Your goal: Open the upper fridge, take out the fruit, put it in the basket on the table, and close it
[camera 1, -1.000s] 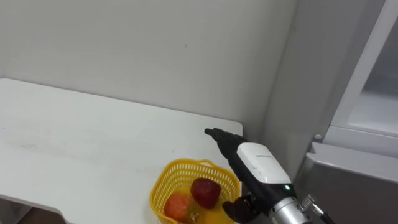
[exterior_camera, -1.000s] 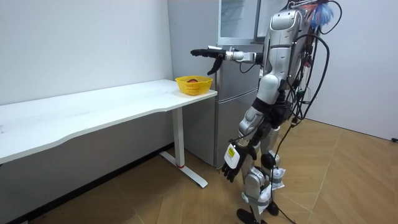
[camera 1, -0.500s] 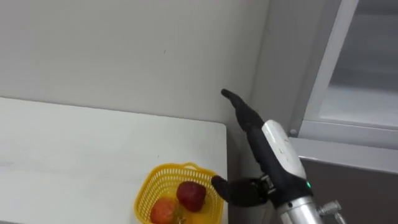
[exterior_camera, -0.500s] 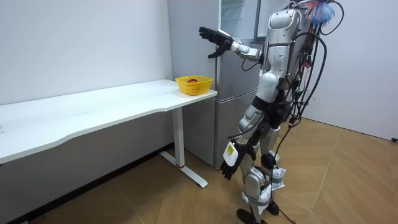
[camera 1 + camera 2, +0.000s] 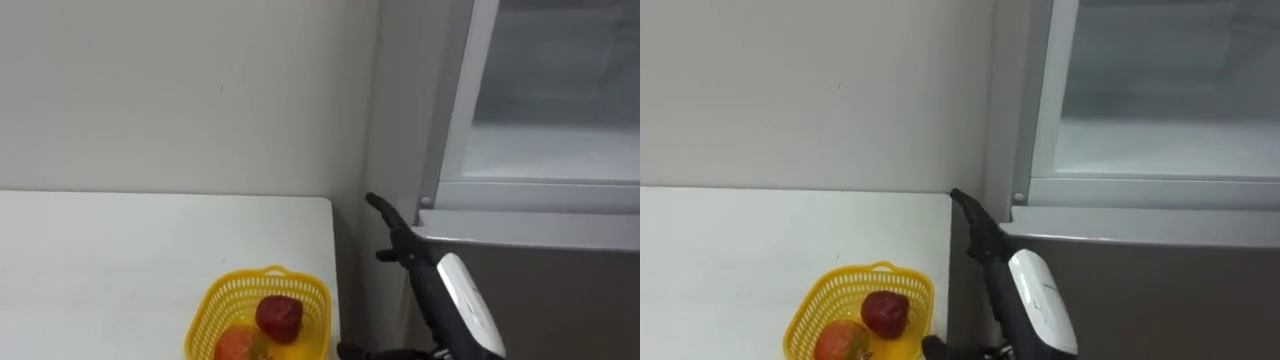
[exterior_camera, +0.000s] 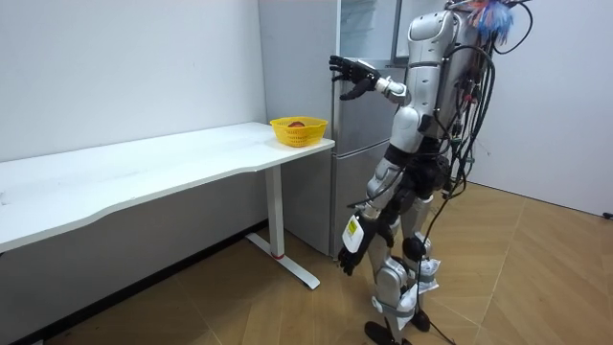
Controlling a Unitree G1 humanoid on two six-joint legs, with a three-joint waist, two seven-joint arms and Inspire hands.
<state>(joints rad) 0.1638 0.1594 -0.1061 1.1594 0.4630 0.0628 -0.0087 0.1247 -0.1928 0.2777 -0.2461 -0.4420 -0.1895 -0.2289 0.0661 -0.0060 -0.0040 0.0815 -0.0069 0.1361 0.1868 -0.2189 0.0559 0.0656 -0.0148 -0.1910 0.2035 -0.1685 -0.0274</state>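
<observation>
Right hand (image 5: 412, 258) is raised in front of the fridge (image 5: 530, 280), fingers straight and spread, holding nothing. Its fingertips are near the left corner of the ledge below the open upper compartment (image 5: 560, 150). The left hand (image 6: 350, 255) hangs by the thigh.

The shelf in the compartment looks bare, and I cannot make out what is to be fetched from it.

The likeliest trouble is the fingertips striking the ledge or the pale frame beside it, because the hand is low and left of the opening. It needs to rise and go right before it reaches in. The forearm also passes just right of the basket (image 5: 212, 300), which stands near the right end of the table (image 5: 120, 250). A dropped elbow could push it towards the edge.

I count one fridge, one table and one basket. The basket holds two fruits, a red fruit (image 5: 278, 317) and an orange fruit (image 5: 235, 347).
</observation>
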